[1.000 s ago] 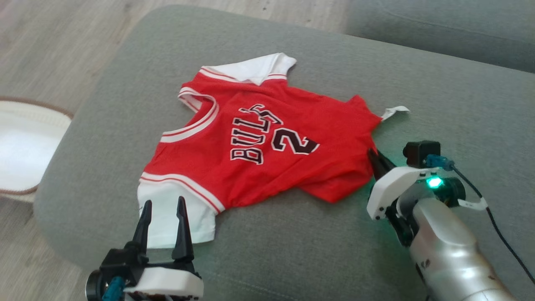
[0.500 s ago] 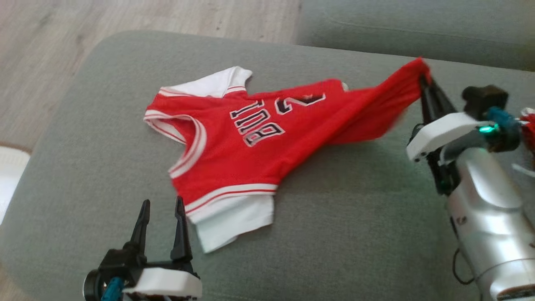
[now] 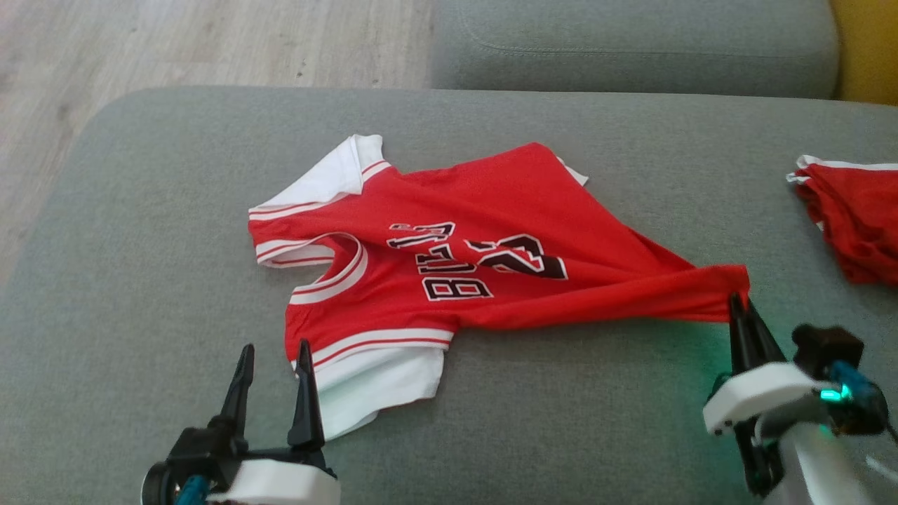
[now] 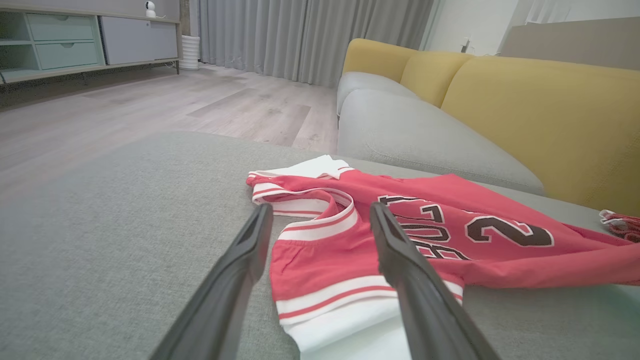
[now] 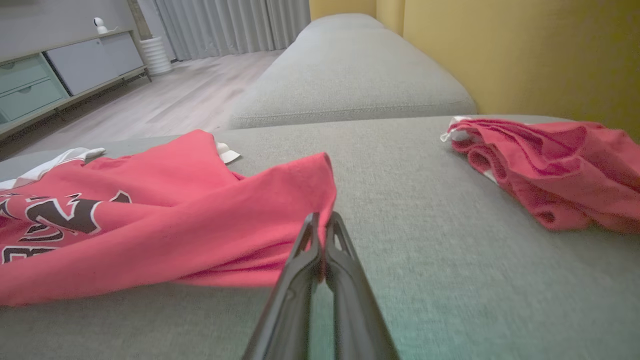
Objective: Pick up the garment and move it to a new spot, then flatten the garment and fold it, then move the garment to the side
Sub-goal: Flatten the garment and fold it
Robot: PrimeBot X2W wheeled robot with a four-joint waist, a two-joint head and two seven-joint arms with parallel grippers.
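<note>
A broad grey woven-fabric sofa seat [image 3: 140,294] carries everything. Beyond it are a pale wood-plank floor [image 3: 175,42], a mustard-yellow sofa back [image 4: 540,110], grey floor-length curtains [image 4: 300,35] and a low cabinet with pale green drawers [image 4: 60,47]. The small red mesh jersey with white sleeves and striped trim [image 3: 505,210] lies face up in the middle of the seat, its hem drawn into a taut ridge toward the robot's right. A second crumpled red garment [image 3: 852,224] sits near the seat's right edge, well apart from the jersey. The right hand [image 3: 735,303] has its fingers pressed together, pinching the jersey's hem corner low at the cushion. The left hand [image 3: 275,347] is spread and holds nothing, its tips at the edge of the near white sleeve.

Half a second ago the right hand held that hem corner lifted clear of the seat; now the corner is down by the fabric. The camera has also turned, bringing the second garment into view.

Black, white-edged chest lettering begins "BUL", its last letters broken by a crease, beside a large "2".
</note>
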